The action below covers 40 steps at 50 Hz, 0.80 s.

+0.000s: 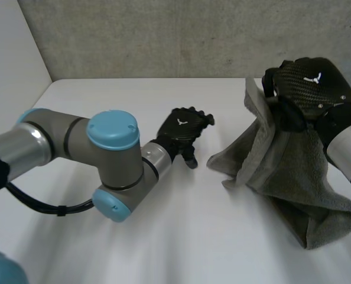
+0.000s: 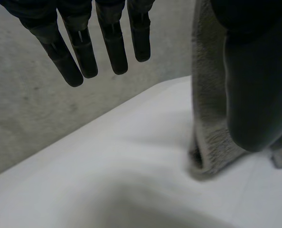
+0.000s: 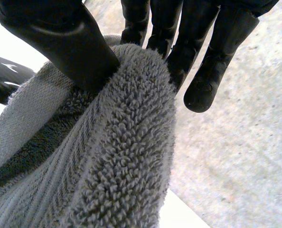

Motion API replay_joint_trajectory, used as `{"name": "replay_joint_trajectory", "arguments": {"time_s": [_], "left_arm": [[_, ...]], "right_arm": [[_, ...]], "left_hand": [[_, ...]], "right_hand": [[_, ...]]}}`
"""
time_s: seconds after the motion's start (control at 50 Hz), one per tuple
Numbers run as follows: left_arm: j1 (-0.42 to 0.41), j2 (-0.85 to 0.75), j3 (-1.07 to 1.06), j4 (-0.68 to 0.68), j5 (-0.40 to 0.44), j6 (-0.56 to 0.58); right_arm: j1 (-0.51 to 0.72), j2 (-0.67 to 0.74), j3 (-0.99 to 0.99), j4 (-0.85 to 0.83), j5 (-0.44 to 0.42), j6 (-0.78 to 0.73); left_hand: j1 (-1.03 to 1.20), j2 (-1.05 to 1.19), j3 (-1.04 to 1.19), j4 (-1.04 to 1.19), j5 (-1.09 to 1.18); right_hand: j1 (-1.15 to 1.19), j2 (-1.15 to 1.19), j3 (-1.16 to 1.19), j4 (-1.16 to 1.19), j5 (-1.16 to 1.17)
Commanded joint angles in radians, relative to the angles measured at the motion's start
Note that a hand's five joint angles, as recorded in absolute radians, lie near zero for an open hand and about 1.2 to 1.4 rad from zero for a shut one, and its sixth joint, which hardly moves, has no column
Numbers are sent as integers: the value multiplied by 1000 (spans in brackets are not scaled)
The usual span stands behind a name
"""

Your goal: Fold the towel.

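A grey towel (image 1: pixel 282 171) hangs from my right hand (image 1: pixel 308 86), which holds it up over the right side of the white table (image 1: pixel 181 236); its lower folds rest on the table. In the right wrist view the thumb (image 3: pixel 60 33) and fingers pinch a bunched upper edge of the towel (image 3: pixel 108 156). My left hand (image 1: pixel 184 131) hovers low over the middle of the table, just left of the towel and apart from it, fingers (image 2: pixel 84 52) straight and holding nothing. The towel's hanging edge (image 2: pixel 207 118) stands beyond its thumb.
A concrete wall (image 1: pixel 163 35) runs behind the table's far edge. My left arm (image 1: pixel 104 160) reaches across the left half of the table. My left hand (image 3: pixel 3 80) shows beside the towel in the right wrist view.
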<state>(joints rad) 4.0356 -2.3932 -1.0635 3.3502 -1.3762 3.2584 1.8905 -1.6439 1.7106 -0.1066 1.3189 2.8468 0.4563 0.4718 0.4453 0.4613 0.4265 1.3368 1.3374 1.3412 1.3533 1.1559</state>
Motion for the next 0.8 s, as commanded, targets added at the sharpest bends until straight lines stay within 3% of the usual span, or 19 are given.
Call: {"name": "replay_joint_trajectory", "arguments": {"time_s": [0.02, 0.16, 0.8], "left_arm": [[-17, -116, 137, -47, 60, -83], [-36, -179, 230, -110, 74, -85], [-56, -305, 355, -107, 69, -81]], "right_arm": [[-1, -10, 35, 31, -47, -1], [-2, -14, 49, 31, -70, 2], [1, -10, 86, 21, -93, -1]], "left_hand": [[-99, -114, -88, -104, -244], [-81, -97, -70, -86, -226], [233, 217, 244, 228, 88]], "right_hand": [[59, 59, 55, 43, 66], [59, 59, 55, 43, 66], [59, 59, 55, 43, 66]]}}
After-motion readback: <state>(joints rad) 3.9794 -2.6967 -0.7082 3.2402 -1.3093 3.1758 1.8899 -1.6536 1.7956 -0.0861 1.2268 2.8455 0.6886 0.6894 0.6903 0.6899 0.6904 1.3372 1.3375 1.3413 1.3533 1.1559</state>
